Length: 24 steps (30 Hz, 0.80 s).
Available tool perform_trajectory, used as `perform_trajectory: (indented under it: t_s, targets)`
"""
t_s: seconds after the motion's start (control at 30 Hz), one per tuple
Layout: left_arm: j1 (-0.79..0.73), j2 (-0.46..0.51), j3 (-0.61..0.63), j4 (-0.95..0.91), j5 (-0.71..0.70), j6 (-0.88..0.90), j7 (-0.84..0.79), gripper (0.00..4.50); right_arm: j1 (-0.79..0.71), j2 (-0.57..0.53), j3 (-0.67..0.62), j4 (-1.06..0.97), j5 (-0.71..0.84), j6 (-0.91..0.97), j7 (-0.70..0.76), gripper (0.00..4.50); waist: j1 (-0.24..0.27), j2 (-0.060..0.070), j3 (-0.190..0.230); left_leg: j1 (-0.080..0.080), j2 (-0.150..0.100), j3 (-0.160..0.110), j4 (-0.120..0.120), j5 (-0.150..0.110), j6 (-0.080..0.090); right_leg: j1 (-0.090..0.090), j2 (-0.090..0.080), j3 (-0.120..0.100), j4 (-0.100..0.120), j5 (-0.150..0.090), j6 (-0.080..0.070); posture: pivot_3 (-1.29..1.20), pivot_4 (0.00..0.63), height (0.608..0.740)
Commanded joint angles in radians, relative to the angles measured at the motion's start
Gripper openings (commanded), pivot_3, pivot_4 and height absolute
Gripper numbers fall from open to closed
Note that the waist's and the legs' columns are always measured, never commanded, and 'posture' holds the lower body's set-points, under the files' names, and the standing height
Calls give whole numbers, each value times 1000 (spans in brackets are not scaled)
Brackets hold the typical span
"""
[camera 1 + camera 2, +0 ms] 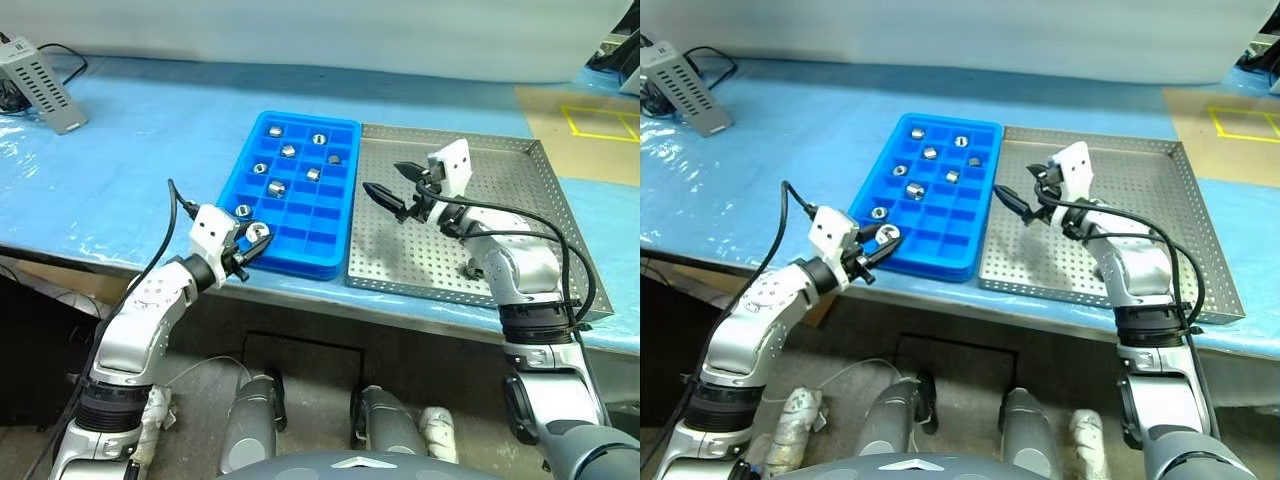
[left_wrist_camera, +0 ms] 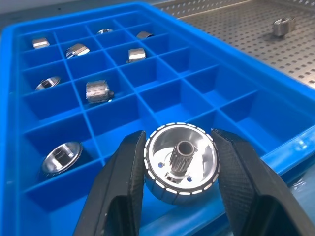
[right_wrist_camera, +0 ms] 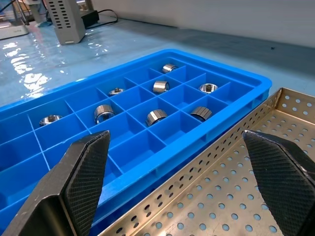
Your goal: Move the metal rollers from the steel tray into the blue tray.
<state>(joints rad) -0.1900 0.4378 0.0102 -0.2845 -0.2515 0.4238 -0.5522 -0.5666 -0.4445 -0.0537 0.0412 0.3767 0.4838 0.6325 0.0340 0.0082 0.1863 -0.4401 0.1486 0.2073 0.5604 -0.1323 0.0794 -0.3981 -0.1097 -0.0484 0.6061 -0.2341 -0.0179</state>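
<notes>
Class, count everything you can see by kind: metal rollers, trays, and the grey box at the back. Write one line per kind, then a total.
Metal rollers: 10 (8 in the blue tray, 1 in the left gripper, 1 on the steel tray)
Trays: 2
Grey box: 1
Total: 13

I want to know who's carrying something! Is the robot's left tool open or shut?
Shut. The left tool has its two black fingers pressed against both sides of a metal roller, holding it over the near edge of the blue tray.
</notes>
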Motion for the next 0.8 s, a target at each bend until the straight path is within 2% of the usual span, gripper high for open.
perform_trajectory:
  t_s: [0.03, 0.1, 0.17, 0.33, 0.6, 0.8]
  targets:
    - [-8, 21, 14, -3, 32, -2, 28, 1737, 2, -16, -30, -54, 5, -14, -2, 4500, 0, 0, 0, 2, 1, 0, 0, 0, -1, 2, 0, 0, 0, 1, -1, -176, 150, 740]
    - [-8, 24, 19, 4, 55, 1, 56, 1737, 7, -19, -32, -58, 5, -13, -3, 4500, 0, 0, 0, 4, 1, 0, 0, 1, -2, 3, 1, 0, 0, 1, -2, -179, 150, 740]
    - [-19, 15, 30, 23, 70, 3, 91, 2486, 9, -21, -34, -59, 3, -13, -5, 4500, 0, 0, 0, 6, 2, 0, 0, 1, -3, 4, 1, 1, 0, 1, -2, -179, 150, 740]
    - [-74, -12, 29, 74, 88, -13, 139, 4033, 12, -30, -47, -65, -1, -17, -16, 4500, 3, 0, 0, 6, 2, 0, 0, 2, -4, 5, 2, 1, 0, 2, -2, -205, 150, 740]
    - [-250, -89, -21, 163, -2, -135, -26, 4033, 70, -47, -137, -135, -24, -1, -149, 4500, 4, 0, 0, 2, 2, 0, 1, 1, -2, 2, 2, 1, 0, 2, -3, -237, 150, 740]
    - [-359, -128, -40, 283, -21, -202, -113, 4033, 109, -83, -149, -179, -74, 89, -242, 4500, -20, 0, 0, 3, 2, 1, 2, 1, -2, 3, 2, 1, 0, 2, -3, -316, 150, 740]
